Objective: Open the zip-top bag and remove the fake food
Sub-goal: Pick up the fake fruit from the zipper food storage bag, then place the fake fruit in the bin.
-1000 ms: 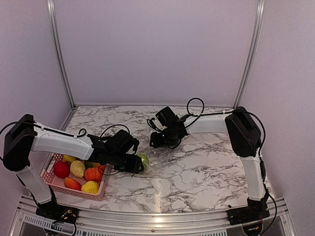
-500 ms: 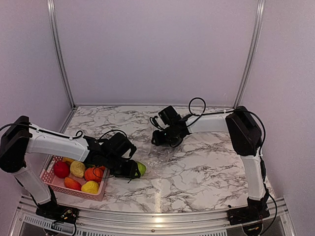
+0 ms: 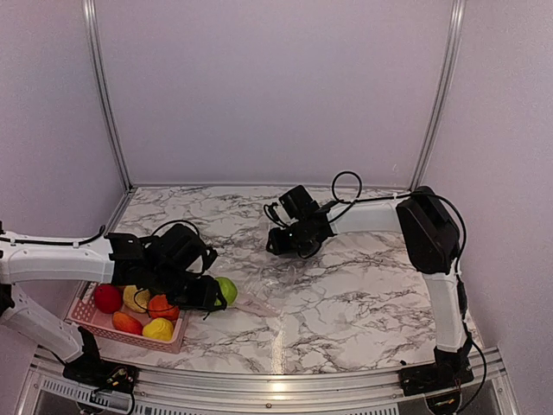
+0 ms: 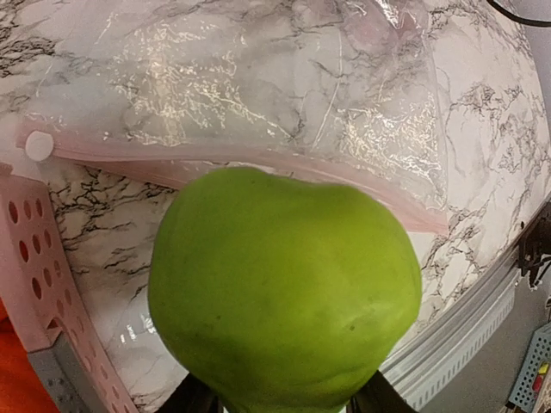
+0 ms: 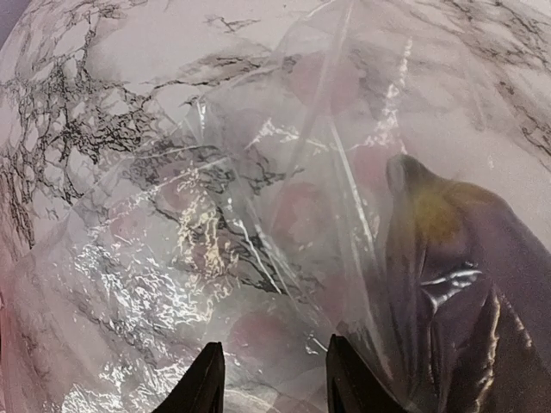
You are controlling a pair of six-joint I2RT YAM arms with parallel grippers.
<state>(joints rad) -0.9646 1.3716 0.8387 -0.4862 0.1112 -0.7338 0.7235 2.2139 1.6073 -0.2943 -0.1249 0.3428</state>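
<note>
Top external view, left pincer (image 3: 210,296) clamped on green fruit (image 3: 225,290) beside pink basket (image 3: 121,336), zip-top bag (image 3: 270,281) on marble surface (image 3: 371,285), long axis diagonal, zip strip pointing near-left, far end under open right pincer (image 3: 289,249), purple eggplant (image 5: 448,258) inside.

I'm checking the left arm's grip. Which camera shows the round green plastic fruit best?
The left wrist view: the round green plastic fruit fills much of the frame, pinched in the left gripper. The top view shows it small, beside the pink mesh basket. The right wrist view shows none of it.
</note>
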